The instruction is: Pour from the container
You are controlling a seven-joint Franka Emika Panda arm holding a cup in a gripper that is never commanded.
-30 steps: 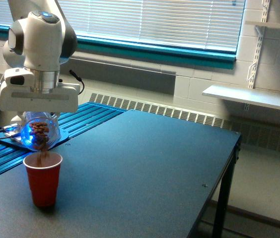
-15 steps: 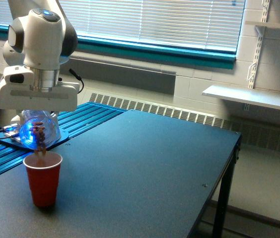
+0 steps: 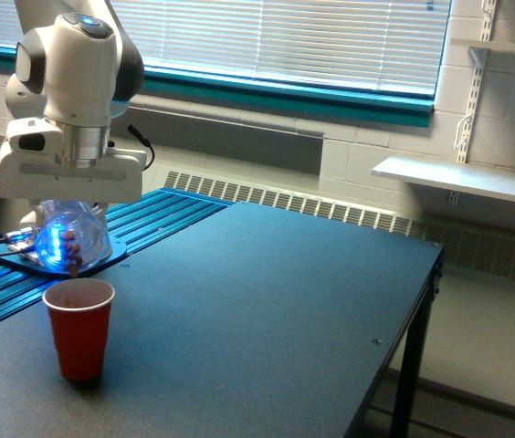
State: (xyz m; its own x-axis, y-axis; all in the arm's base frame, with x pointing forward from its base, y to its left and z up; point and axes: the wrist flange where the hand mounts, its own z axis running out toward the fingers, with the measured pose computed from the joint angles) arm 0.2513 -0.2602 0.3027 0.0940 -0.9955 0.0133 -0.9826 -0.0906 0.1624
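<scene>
A: Although the container (image 3: 73,239) hangs over the red cup (image 3: 79,327) just as it did a second ago, what is different?

B: Far fewer brown pieces show through its clear wall. A second ago a dense cluster filled its lower half and a stream ran down into the red cup; now only a few cling near its low edge, and nothing reaches the rim below.

A: And the gripper (image 3: 68,203)?

B: Its jaws are clamped on the container, which sits just above the red cup and slightly toward the exterior view's left of it, a touch higher than before.

A: So the pour?

B: I judge it nearly finished. The red cup stands upright on the dark table (image 3: 285,301), apparently holding what fell.
</scene>
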